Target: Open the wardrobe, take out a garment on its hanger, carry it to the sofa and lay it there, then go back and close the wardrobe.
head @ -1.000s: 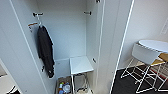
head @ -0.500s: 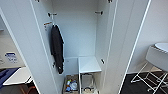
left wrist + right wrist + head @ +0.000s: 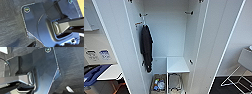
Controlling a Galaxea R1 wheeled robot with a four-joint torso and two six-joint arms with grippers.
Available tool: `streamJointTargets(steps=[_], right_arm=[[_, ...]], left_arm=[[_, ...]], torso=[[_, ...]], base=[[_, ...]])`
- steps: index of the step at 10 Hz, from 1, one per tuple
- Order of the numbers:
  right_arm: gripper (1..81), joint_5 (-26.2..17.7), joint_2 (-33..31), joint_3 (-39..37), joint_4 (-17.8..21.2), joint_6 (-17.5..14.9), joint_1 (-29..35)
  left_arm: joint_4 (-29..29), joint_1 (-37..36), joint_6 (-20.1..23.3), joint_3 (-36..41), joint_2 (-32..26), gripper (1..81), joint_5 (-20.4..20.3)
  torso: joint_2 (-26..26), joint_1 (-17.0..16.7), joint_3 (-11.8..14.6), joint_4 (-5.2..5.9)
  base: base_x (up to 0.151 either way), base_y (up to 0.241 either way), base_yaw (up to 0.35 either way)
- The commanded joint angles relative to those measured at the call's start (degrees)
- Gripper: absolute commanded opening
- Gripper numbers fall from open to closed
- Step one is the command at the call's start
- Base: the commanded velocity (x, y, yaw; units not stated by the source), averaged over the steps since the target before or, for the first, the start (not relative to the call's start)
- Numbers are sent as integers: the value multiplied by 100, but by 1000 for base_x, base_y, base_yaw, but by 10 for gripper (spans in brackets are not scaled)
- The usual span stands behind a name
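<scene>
The wardrobe (image 3: 169, 37) stands right in front of me in the head view, tall, white and open, with its left door (image 3: 114, 37) and right door (image 3: 220, 37) swung out. A black jacket (image 3: 146, 47) hangs against the left inner wall below a black hook (image 3: 143, 15). Another black hook (image 3: 189, 12) is on the right inner wall with nothing on it. A white shelf (image 3: 177, 65) sits low on the right side. Both wrist views show my own dark plate and bar over dark carpet.
On the wardrobe floor stand a box of small items (image 3: 158, 84) and a wire basket (image 3: 174, 82). A blue upholstered piece (image 3: 94, 73) and a white tabletop (image 3: 109, 72) are at lower left. A white seat on wire legs (image 3: 244, 61) stands on the right.
The whole head picture has shifted: the wardrobe is now more centred, and the round table on the right has slid out. Nothing inside has moved.
</scene>
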Motion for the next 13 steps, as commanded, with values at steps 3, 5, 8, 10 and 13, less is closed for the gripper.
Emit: streamJointTargets(steps=[3,5,8,10,13], right_arm=[[811,-280,-38,-27,-12,-11,135],[811,-280,-29,-27,-12,-11,152],[811,-288,77,-27,-12,-134,205],[811,-280,94,-27,-12,-170,205],[811,-280,111,-27,-12,-212,179]], left_arm=[[-13,-230,-79,-56,-49,811,226],[-283,-256,-315,-65,-23,811,226],[-950,69,-371,-73,3,811,426],[-2640,174,1959,-65,126,811,560],[-6614,114,6221,-30,232,811,899]], torso=[[0,5,0,0],[0,5,0,0],[0,5,0,0],[0,5,0,0],[0,5,0,0]], base=[[0,0,0],[0,0,0],[0,0,0],[0,0,0],[0,0,0]])
